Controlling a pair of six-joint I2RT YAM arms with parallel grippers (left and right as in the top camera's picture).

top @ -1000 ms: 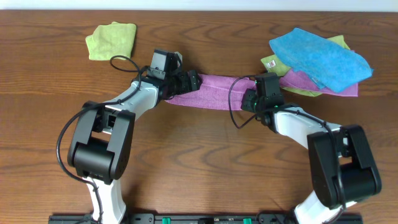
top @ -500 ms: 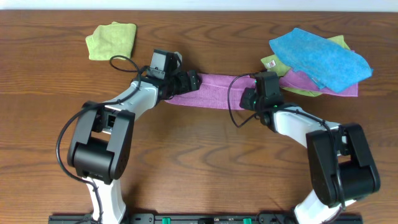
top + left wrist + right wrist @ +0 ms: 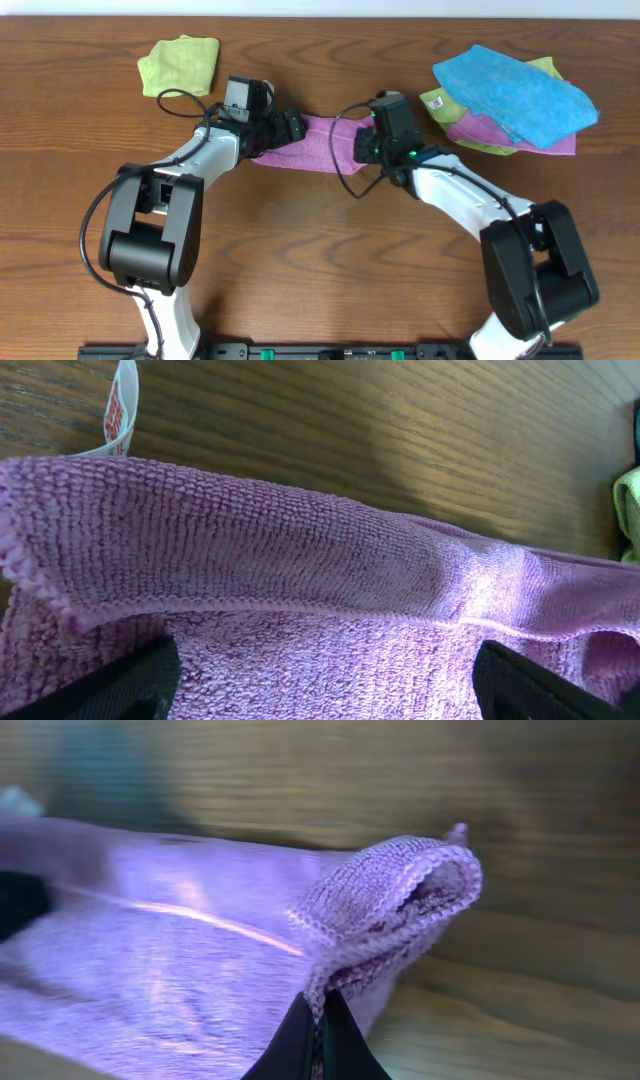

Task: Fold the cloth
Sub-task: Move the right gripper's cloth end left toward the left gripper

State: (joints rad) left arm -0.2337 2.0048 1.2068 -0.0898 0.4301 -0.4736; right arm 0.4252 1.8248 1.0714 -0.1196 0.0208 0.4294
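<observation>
The magenta cloth (image 3: 320, 145) lies as a bunched strip on the wooden table between my two grippers. My left gripper (image 3: 293, 128) sits at its left end. In the left wrist view the cloth (image 3: 300, 560) fills the lower part of the frame, with the white tag (image 3: 120, 410) at the top left. The left fingers (image 3: 335, 685) are spread wide with cloth lying between them. My right gripper (image 3: 362, 148) is shut on the cloth's right edge. In the right wrist view its fingers (image 3: 318, 1030) pinch a doubled-over hem of the cloth (image 3: 150, 920), lifted off the table.
A light green cloth (image 3: 180, 62) lies at the far left. At the far right a bright blue cloth (image 3: 515, 92) tops a pile containing another green cloth (image 3: 440, 100) and another purple one (image 3: 560, 143). The cable of each arm loops beside its wrist.
My right gripper has moved left with the cloth's right end, away from the pile. My left gripper has shifted slightly left. The strip between them is now shorter.
</observation>
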